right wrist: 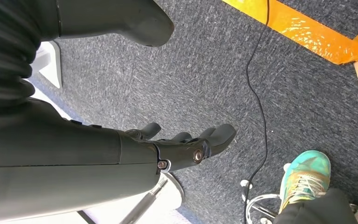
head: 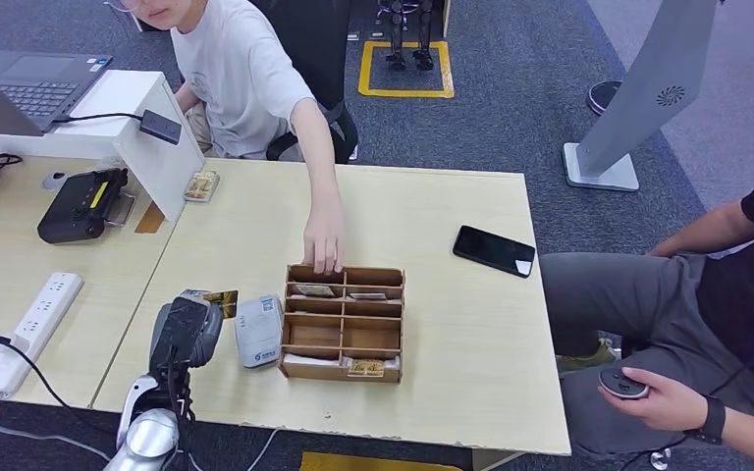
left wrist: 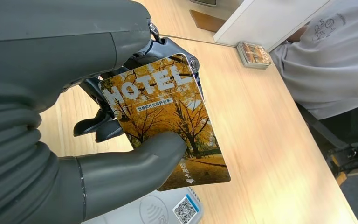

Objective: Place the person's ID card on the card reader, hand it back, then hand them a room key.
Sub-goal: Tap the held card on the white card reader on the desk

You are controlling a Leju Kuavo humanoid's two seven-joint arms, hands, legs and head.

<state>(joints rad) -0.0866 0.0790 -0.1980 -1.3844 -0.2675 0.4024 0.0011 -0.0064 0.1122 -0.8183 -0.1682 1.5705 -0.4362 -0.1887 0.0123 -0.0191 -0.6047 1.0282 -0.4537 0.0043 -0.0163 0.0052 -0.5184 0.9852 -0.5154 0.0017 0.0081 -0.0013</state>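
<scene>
Near the lower left of the head view, the robot's left hand (head: pixel 186 332) pinches a glossy hotel room key card printed with yellow autumn trees (left wrist: pixel 165 119), thumb pressed on its face and darker fingers behind it, above the pale wooden desk (head: pixel 452 294) and just beside the white card reader with a QR sticker (head: pixel 258 331). The right hand (right wrist: pixel 186 144) hangs over grey carpet, fingers loosely apart and holding nothing. A seated person's hand (head: pixel 323 243) rests on the far rim of the compartmented wooden card box (head: pixel 343 322). Judging by this, presenting the card to the reader looks like the step in hand: doing it well means bringing the card over the reader, keeping the pinch firm and the free edge toward the reader, and loosening only once the card rests on it.
</scene>
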